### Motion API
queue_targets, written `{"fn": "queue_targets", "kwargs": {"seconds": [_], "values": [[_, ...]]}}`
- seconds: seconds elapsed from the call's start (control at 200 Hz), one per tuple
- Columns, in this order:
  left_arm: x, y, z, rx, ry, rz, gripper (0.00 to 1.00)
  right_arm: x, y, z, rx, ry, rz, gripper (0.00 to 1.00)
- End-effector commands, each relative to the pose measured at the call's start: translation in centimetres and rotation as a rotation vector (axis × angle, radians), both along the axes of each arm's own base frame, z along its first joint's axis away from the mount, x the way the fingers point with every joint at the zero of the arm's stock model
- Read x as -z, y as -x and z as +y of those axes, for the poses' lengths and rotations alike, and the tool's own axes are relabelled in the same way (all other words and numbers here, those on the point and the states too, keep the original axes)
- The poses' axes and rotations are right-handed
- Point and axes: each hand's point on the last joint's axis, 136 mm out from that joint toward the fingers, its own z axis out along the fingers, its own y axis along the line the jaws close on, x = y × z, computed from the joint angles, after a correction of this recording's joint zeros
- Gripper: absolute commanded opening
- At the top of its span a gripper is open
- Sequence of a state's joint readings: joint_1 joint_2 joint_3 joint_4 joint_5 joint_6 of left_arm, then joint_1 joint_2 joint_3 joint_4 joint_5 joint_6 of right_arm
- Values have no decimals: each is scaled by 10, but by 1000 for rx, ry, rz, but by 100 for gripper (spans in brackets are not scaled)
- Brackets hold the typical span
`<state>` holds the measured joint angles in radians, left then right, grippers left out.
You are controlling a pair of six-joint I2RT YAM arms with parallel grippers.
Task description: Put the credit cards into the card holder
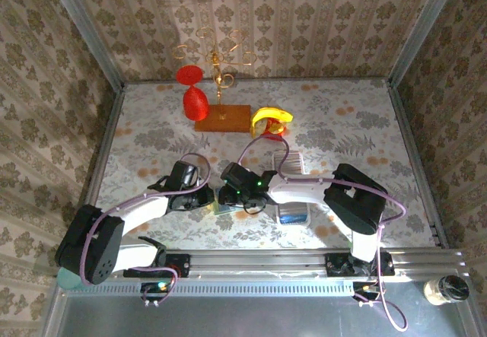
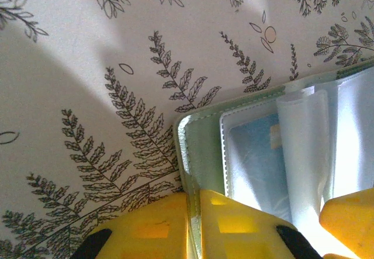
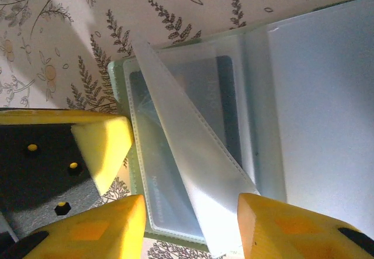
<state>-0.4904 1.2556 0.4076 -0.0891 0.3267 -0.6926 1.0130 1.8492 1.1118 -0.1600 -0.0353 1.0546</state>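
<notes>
Holding the card holder [image 1: 227, 208] open on the table [image 1: 342, 124], right between the two arms.

Pinching the green edge with the left gripper [image 2: 194, 227], jaws pressed tight on it. Hovering over the clear pockets with the right gripper [image 3: 193, 230], jaws part open, one floppy pocket flap [image 3: 193, 159] sticking up between them but not squeezed. Showing a blue credit card [image 2: 257, 154] tucked inside a pocket. Could go wrong from here: might lose the thin edge if pulled too hard, letting the holder flop shut; might bend or rip the flap if grabbed crooked.
</notes>
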Motion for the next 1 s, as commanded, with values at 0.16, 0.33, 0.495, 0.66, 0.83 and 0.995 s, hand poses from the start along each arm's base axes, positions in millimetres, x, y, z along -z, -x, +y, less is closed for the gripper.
{"fn": "queue_targets", "kwargs": {"seconds": [0.16,0.33,0.495,0.66,0.83,0.995], "values": [[7,7,0,-15,12,15,11,-3,3,20,0,-79,2,45],[0,3,12,-80,-5,-32,8,0,2,18,15,-67,-1,44],[-8,7,32,-181,-42,-73,9,5,3,15,22,-49,8,43],[-17,15,53,-268,-74,-103,7,0,2,23,0,-64,3,44],[-27,21,73,-336,-110,-139,10,-4,1,34,-23,-74,-5,43],[-16,29,78,-362,-125,-78,10,-2,-1,41,-27,-74,0,44]]}}
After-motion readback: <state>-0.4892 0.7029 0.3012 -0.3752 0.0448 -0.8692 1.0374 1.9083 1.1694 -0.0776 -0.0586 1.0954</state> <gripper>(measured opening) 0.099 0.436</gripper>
